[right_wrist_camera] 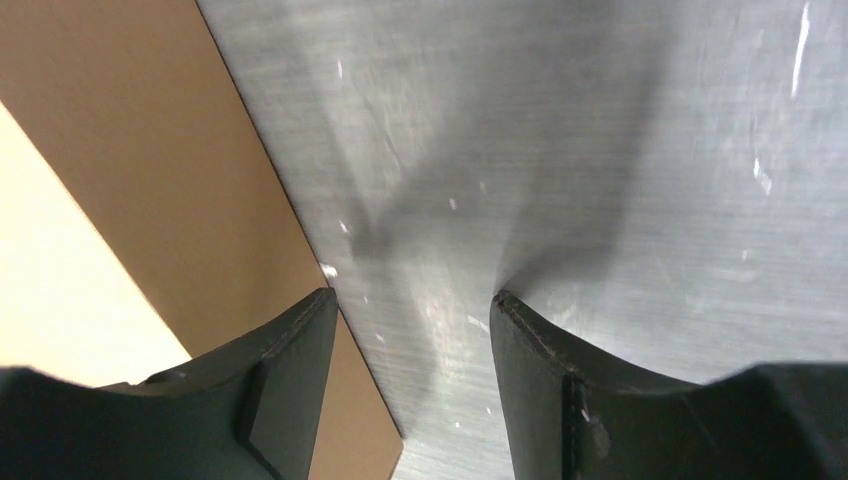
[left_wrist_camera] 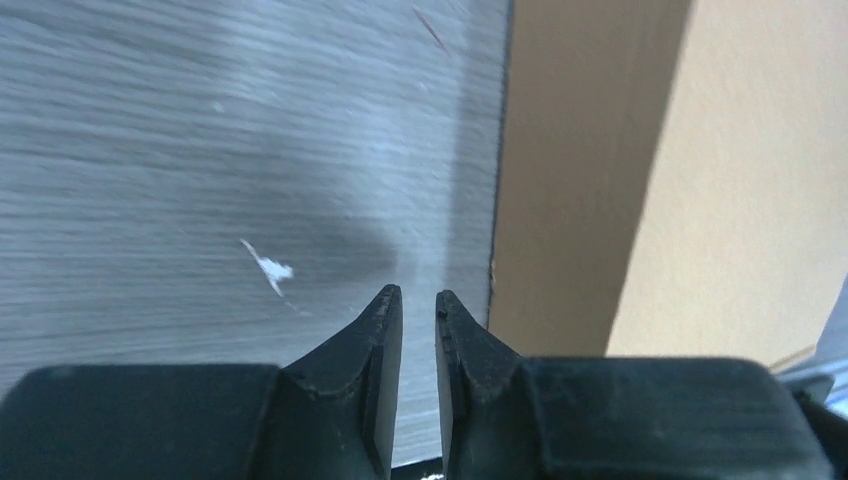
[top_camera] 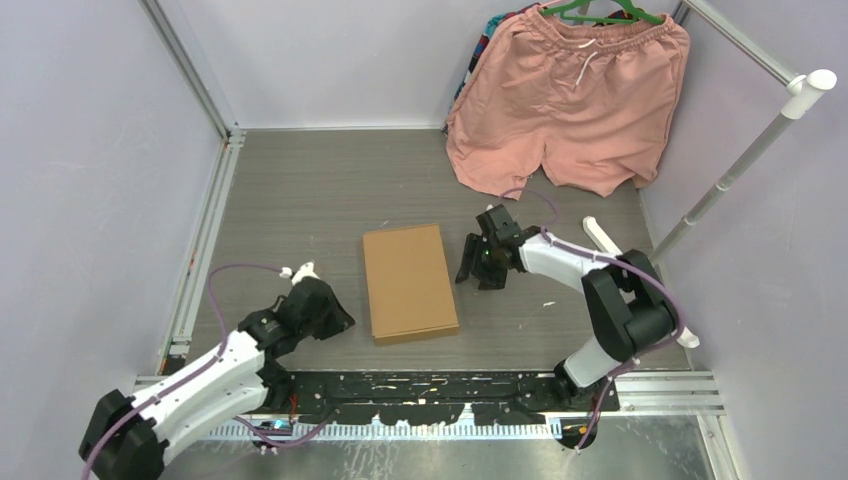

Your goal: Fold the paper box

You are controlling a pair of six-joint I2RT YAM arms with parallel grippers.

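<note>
Now: one paper box, closed; left claw barely parted, right claw spread.

The plain brown corrugated cardboard box runs off the top and right edges in the left wrist view, and off the left edge in the right wrist view. Overhead, the top edge crops the green hanger. White flecks on the grey desk are too small to identify.
</note>
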